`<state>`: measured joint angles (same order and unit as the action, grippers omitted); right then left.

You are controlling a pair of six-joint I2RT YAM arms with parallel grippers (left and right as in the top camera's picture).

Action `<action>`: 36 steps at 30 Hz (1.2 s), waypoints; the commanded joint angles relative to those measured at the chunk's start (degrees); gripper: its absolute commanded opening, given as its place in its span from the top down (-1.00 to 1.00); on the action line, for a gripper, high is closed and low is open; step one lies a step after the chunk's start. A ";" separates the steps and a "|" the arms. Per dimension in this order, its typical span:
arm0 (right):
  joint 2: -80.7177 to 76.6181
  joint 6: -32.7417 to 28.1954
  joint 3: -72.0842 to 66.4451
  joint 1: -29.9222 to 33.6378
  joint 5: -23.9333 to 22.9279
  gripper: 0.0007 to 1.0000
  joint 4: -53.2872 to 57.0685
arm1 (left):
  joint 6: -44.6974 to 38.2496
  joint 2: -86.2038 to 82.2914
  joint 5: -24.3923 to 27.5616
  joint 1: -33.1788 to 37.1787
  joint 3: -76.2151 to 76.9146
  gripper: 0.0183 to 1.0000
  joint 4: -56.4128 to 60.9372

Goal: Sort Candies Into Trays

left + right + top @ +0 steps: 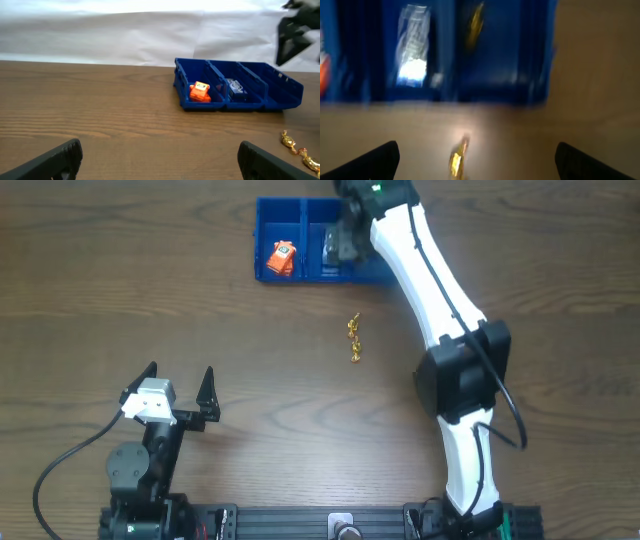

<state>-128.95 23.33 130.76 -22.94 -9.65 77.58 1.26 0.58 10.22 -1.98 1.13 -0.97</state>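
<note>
Blue plastic three-compartment tray (261, 235) sits at the far side of the brown wood-grain table (120, 290). Its left compartment holds two small orange-wrapped candies (283, 257); its middle compartment holds a silver-foil candy (235, 87). In the right wrist view a blurred gold piece (476, 20) lies in the right compartment; it is too smeared to identify further. Loose on the table, on the near side of the tray and apart from it, lie the far gold-wrapped candy (353, 327) and the near gold-wrapped candy (356, 352), close together. The right gripper (476, 157) hangs above the tray's right part, fingers spread wide with nothing between them. The left gripper (179, 370) is near its own base, well apart from the tray and candies, fingers likewise wide apart and empty.
</note>
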 commanded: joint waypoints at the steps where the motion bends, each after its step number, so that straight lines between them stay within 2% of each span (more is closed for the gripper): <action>1: 2.40 2.40 -1.03 -1.42 5.79 -1.00 6.97 | -0.44 -0.37 1.22 0.24 -0.85 -1.00 -2.45; 3: 2.40 2.40 -6.51 -2.43 8.35 -1.00 6.49 | -0.44 -0.37 1.22 0.24 -0.85 -1.00 -2.45; 9: 2.40 2.40 -19.02 -3.72 12.20 -1.00 1.36 | -0.44 -0.37 1.22 0.24 -0.85 -1.00 -2.45; 16: 2.40 2.36 -28.79 -4.02 12.76 -1.00 0.61 | -0.44 -0.37 1.22 0.24 -0.85 -1.00 -2.45; 20: 2.40 2.01 -32.35 -4.04 14.51 -1.00 -3.74 | -0.44 -0.37 1.22 0.24 -0.85 -1.00 -2.45; 27: 2.40 1.99 -35.98 -4.04 14.49 -1.00 -10.56 | -0.44 -0.37 1.22 0.24 -0.85 -1.00 -2.45; 33: 2.40 2.19 -37.22 -3.67 14.25 -0.90 -13.07 | -0.44 -0.37 1.22 0.24 -0.85 -0.99 -2.45; 36: 2.40 2.16 -37.22 -3.67 14.25 -0.73 -13.40 | -0.44 -0.37 1.22 0.24 -0.85 -1.00 -2.43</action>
<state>-126.61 25.28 93.73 -26.81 4.56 64.60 1.26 0.58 10.22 -1.98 1.17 -1.04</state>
